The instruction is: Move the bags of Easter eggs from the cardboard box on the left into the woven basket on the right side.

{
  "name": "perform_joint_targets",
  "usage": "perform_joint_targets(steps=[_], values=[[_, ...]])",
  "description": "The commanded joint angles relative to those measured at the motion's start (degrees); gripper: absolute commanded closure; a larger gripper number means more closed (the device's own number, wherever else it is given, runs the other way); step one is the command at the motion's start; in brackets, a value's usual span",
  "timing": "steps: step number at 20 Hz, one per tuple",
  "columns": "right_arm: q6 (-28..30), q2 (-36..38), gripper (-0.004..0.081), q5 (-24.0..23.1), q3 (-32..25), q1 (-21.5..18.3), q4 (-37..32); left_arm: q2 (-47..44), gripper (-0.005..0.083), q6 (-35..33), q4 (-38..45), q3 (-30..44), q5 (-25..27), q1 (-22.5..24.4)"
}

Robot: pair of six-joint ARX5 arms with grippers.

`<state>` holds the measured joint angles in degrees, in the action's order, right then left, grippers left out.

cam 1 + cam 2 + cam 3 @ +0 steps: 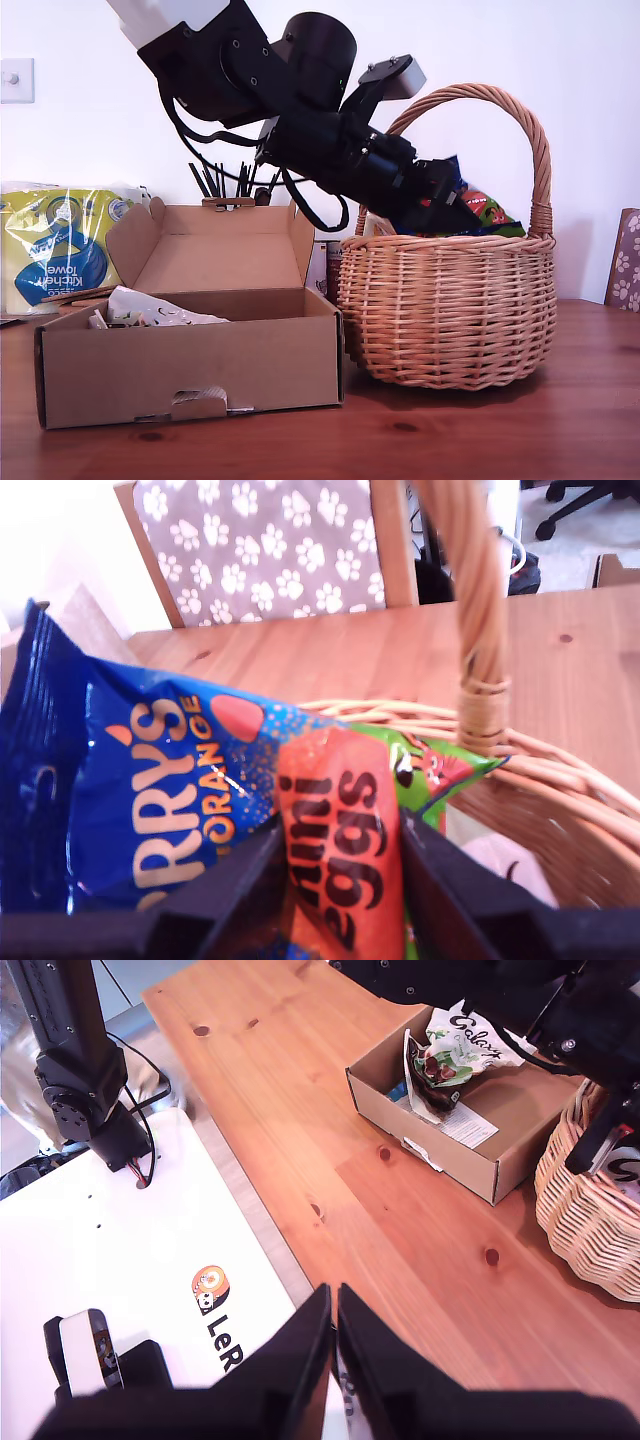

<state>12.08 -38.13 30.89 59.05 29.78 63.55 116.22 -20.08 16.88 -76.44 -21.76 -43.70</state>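
Observation:
My first gripper (447, 207) (340, 830) hangs over the woven basket (445, 310), shut on a dark blue Terry's Orange "mini eggs" bag (345, 850). A green bag lies behind it; both bags (482, 208) show above the basket rim (560, 770). The cardboard box (190, 365) stands open at the exterior view's left with a pale whitish bag (160, 308) inside. The second wrist view shows a white Galaxy bag (455, 1045) in the box (450, 1150). My second gripper (333, 1360) is shut and empty, off the table edge.
A yellow-and-blue kitchen towel pack (60, 250) and a holder of pens (235, 180) stand behind the box. A paw-print chair back (260, 540) is beyond the basket. The basket's arched handle (470, 590) rises beside my first gripper. An arm base (90, 1080) sits on a white board (130, 1250).

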Motion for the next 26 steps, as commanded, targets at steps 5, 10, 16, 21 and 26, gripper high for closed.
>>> perform_joint_targets(steps=[5,10,16,21,26], values=[[1.3,0.2,0.0782,0.0,0.5,0.2,-0.2,3.5,0.0558,2.2,-8.8,0.1,-0.3,-0.6],[1.3,0.2,0.0782,0.0,0.5,0.2,0.1,3.4,0.0506,2.4,-9.0,-0.7,0.5,-1.1],[1.3,0.2,0.0782,0.0,0.5,0.2,1.0,2.2,0.0308,4.3,-11.6,-5.6,0.4,-1.5],[1.4,0.2,0.0782,0.0,0.5,0.2,0.6,-1.3,0.0412,4.2,-24.9,-10.7,0.4,-1.6],[1.5,0.2,0.0782,0.0,0.5,0.2,-1.4,-8.3,0.0787,4.2,-39.1,-10.9,0.5,-1.2]])
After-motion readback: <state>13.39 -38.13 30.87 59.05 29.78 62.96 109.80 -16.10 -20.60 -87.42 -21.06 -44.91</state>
